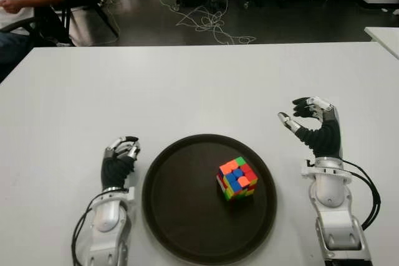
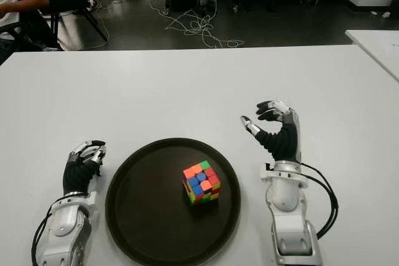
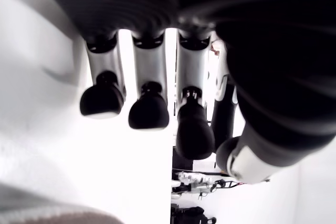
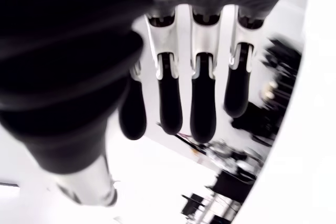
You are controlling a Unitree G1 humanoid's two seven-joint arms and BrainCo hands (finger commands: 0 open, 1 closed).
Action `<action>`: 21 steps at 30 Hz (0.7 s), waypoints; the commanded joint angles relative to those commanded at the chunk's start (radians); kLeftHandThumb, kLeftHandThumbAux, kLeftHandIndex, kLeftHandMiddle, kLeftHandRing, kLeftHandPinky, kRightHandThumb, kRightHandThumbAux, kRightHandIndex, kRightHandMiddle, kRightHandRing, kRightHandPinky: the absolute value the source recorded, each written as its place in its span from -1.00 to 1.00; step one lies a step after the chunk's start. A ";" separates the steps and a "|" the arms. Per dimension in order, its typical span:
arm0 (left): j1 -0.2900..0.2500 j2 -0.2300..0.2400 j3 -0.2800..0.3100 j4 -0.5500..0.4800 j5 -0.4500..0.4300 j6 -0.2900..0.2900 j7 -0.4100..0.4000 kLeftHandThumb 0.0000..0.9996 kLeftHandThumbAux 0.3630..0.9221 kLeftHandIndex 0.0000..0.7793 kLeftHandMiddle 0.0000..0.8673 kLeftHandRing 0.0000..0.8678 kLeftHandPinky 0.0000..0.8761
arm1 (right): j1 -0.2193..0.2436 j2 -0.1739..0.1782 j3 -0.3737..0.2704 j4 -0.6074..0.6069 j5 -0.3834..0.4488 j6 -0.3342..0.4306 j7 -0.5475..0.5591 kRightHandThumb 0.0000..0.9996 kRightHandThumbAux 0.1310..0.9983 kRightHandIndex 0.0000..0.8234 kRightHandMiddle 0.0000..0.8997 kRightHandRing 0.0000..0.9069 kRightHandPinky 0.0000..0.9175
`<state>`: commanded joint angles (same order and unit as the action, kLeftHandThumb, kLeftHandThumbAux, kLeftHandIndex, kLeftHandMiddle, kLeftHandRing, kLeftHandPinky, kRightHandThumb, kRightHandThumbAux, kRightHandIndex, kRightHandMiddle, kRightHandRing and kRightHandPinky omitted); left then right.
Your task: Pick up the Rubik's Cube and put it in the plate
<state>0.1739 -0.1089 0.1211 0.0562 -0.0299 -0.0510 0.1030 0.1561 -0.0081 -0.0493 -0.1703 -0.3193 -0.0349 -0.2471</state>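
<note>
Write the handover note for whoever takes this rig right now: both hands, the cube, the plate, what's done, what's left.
Left robot hand: left of the plate, fingers curled, holding nothing.
Right robot hand: right of the plate, raised, fingers relaxed open, holding nothing.
Rubik's Cube: sits inside the dark round plate, right of its centre, free of both hands.
Done: the cube is in the plate and released.
Left: nothing on the placement; at most, move the hands away.

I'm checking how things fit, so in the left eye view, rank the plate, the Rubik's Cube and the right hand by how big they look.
1. plate
2. right hand
3. Rubik's Cube, lying in the plate
</note>
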 joint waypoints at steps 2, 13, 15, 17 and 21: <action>0.001 0.002 -0.002 -0.003 0.000 0.004 -0.002 0.41 0.23 0.14 0.82 0.87 0.86 | 0.007 -0.003 0.003 -0.003 0.000 -0.001 0.002 -0.86 0.51 0.06 0.08 0.11 0.03; 0.007 -0.005 -0.002 -0.029 -0.014 0.032 0.001 0.42 0.23 0.14 0.81 0.88 0.86 | 0.026 -0.012 0.016 0.054 0.004 -0.052 -0.009 -0.79 0.59 -0.14 -0.06 -0.05 -0.12; 0.008 -0.006 -0.003 -0.033 -0.011 0.034 0.005 0.41 0.23 0.14 0.82 0.88 0.86 | 0.028 -0.015 0.016 0.064 0.008 -0.056 -0.005 -0.79 0.62 -0.22 -0.15 -0.16 -0.22; 0.009 -0.007 -0.003 -0.035 -0.011 0.036 0.007 0.41 0.23 0.14 0.82 0.88 0.86 | 0.030 -0.017 0.013 0.073 0.014 -0.060 -0.002 -0.79 0.65 -0.36 -0.28 -0.30 -0.35; 0.010 -0.007 -0.001 -0.033 -0.012 0.036 0.011 0.41 0.23 0.14 0.82 0.88 0.86 | 0.032 -0.009 0.004 0.088 0.045 -0.066 0.006 -0.81 0.69 -0.55 -0.45 -0.47 -0.50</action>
<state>0.1839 -0.1156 0.1205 0.0229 -0.0415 -0.0153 0.1137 0.1881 -0.0175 -0.0457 -0.0819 -0.2742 -0.1010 -0.2410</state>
